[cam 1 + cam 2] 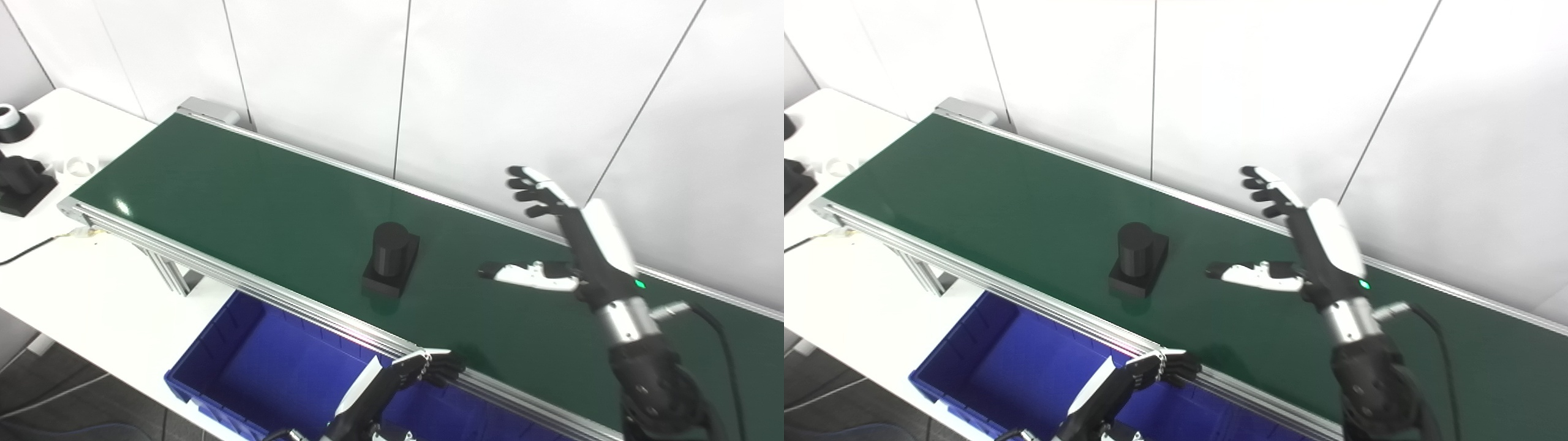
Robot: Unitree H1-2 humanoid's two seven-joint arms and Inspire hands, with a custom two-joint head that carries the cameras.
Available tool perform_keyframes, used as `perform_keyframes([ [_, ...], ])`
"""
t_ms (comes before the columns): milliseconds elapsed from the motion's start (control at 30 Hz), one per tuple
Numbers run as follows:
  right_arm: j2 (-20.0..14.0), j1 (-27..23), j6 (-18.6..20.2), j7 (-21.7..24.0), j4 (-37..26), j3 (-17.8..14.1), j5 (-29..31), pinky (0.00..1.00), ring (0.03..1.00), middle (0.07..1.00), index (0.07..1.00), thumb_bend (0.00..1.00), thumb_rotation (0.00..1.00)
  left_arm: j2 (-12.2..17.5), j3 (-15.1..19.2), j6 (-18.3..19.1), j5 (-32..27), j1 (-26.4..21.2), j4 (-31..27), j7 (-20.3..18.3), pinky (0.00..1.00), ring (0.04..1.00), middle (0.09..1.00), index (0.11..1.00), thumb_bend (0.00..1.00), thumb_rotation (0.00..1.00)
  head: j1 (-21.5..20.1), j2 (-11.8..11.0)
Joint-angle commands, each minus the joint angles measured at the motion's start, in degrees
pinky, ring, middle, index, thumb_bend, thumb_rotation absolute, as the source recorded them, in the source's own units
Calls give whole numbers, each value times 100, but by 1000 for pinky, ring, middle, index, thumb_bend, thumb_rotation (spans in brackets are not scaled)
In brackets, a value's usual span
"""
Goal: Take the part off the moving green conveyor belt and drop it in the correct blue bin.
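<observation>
- The part [390, 259], a black cylinder standing upright on a black rectangular base, sits on the green conveyor belt [245, 196] about midway along it, closer to the near rail than to the far one.
- The right hand [560, 245] is raised above the belt to the right of the part, well apart from it, with its fingers [531, 188] spread and pointing up and away and its thumb stretched out toward the part; it is released and holds nothing.
- The left hand [407, 372] hangs low at the near rail of the belt, above the blue bin [202, 373]; its fingers are curled against the rail edge, and I cannot tell whether they are clenched or loose.
- The blue bin stands below the near side of the belt, in front of the part.
- At the far left, on the white bench [92, 294], rests one more black part [21, 180], with a round black and white object behind it, apart from the belt.
</observation>
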Motion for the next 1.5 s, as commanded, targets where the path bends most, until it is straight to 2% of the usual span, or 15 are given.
perform_keyframes([
  [0, 166, -364, 55, -66, 107, 45, -86, 685, 788, 831, 878, 861, 463, 43, -32, -183, 58, 23, -202, 94, 695, 746, 769, 766, 985, 275, 7, 4],
  [400, 752, -977, 110, -161, 1646, 494, -489, 607, 751, 824, 880, 877, 474, 143, -39, -182, -65, 194, -393, -52, 682, 736, 768, 769, 988, 263, -169, 108],
  [500, 892, -1047, 138, -136, 1924, 559, -484, 661, 776, 839, 881, 860, 437, 165, -49, -182, -58, 235, -430, -46, 698, 743, 770, 770, 986, 257, -181, 105],
  [600, 988, -1135, 174, -160, 2210, 632, -545, 671, 775, 845, 879, 863, 423, 192, -84, -182, 3, 254, -479, 2, 701, 744, 770, 770, 984, 259, -197, 123],
  [667, 1039, -1191, 178, -229, 2432, 669, -595, 663, 768, 848, 879, 866, 422, 209, -113, -182, 8, 279, -507, 7, 697, 742, 769, 772, 982, 266, -198, 123],
  [900, 1240, -1345, 240, -403, 3160, 740, -633, 580, 707, 837, 856, 855, 324, 266, -165, -182, 69, 367, -584, -40, 669, 734, 783, 782, 982, 306, -211, 161],
  [967, 1273, -1367, 218, -492, 3335, 780, -688, 536, 658, 806, 850, 836, 281, 260, -167, -182, 83, 374, -595, -32, 666, 735, 783, 781, 985, 318, -217, 168],
  [1000, 1284, -1371, 209, -540, 3394, 790, -711, 519, 642, 787, 835, 808, 219, 253, -170, -182, 79, 375, -598, -26, 668, 735, 783, 779, 987, 314, -217, 168],
  [1033, 1301, -1375, 205, -609, 3473, 800, -738, 517, 639, 778, 817, 778, 144, 249, -173, -182, 107, 379, -603, -4, 667, 735, 782, 779, 988, 318, -221, 188],
  [1100, 1319, -1382, 183, -729, 3608, 820, -767, 517, 640, 775, 807, 763, 104, 240, -172, -181, 89, 396, -619, -21, 667, 734, 781, 779, 988, 320, -235, 194],
  [1167, 1311, -1371, 122, -850, 3714, 831, -773, 509, 629, 760, 786, 734, 21, 228, -170, -181, 28, 414, -634, -60, 673, 744, 787, 780, 988, 313, -240, 203],
  [1200, 1296, -1350, 99, -917, 3734, 835, -773, 448, 543, 603, 753, 627, 8, 223, -172, -181, 4, 419, -639, -64, 672, 744, 788, 780, 991, 313, -240, 203],
  [1233, 1272, -1327, 92, -981, 3722, 854, -798, 421, 486, 548, 719, 566, 3, 227, -177, -182, -8, 417, -639, -68, 672, 745, 788, 780, 992, 311, -240, 203],
  [1333, 1222, -1233, 141, -1144, 3592, 872, -857, 398, 399, 489, 573, 511, 0, 253, -164, -181, -35, 405, -635, -119, 677, 753, 795, 787, 987, 316, -273, 210],
  [1467, 1179, -1133, 14, -1543, 3496, 890, -985, 379, 400, 494, 532, 510, 0, 236, -136, -181, -73, 396, -618, -115, 676, 752, 791, 782, 992, 315, -303, 208],
])
